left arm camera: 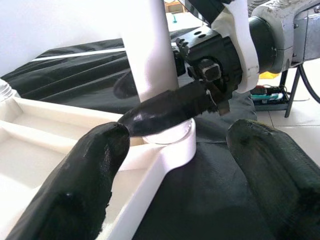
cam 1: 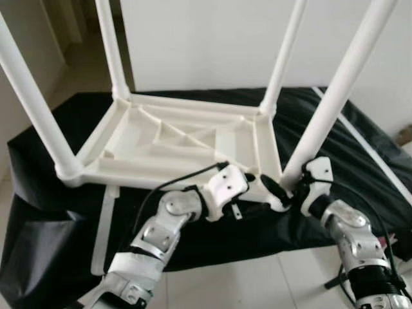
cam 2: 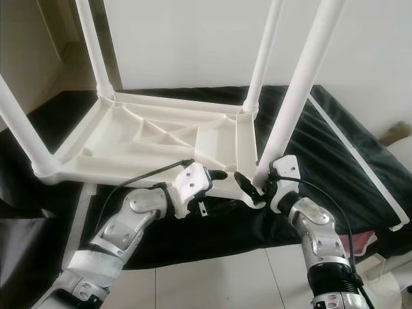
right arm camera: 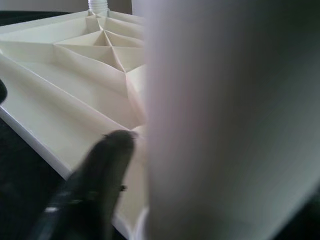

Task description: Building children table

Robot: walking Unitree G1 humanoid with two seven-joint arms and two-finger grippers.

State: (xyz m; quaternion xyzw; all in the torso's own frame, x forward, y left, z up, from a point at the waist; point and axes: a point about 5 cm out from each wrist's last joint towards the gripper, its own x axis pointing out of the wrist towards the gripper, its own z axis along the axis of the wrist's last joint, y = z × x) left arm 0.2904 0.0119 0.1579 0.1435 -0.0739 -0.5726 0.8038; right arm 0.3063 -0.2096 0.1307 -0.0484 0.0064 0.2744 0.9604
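The right gripper (cam 2: 257, 185) has its jaws open around the base of the near right leg (cam 1: 338, 93) of the upturned white table top (cam 1: 174, 145), one black finger (left arm camera: 167, 107) standing clear of the leg just above its socket at the top's near right corner. The left gripper (left arm camera: 175, 165) has its jaws spread wide, its two thick fingertips (left arm camera: 85, 175) flanking that same corner without touching the leg. The table top lies underside up on a black sheet (cam 1: 360, 138), its ribbed triangular bracing facing the ceiling. From the top's four corners four white legs rise: the near left leg (cam 1: 29, 96), the far left leg (cam 1: 111, 45), the far right leg (cam 1: 283, 55) and the near right one. Both silver arms reach to the top's near edge, the left forearm (cam 1: 154, 235) coming in along it from the left, the right forearm (cam 1: 354, 241) rising to the corner from below. Beyond the top's far edge stands a white wall (cam 1: 206, 38). Below its near edge, past the sheet's hem, pale floor tiles (cam 1: 257, 283) show.
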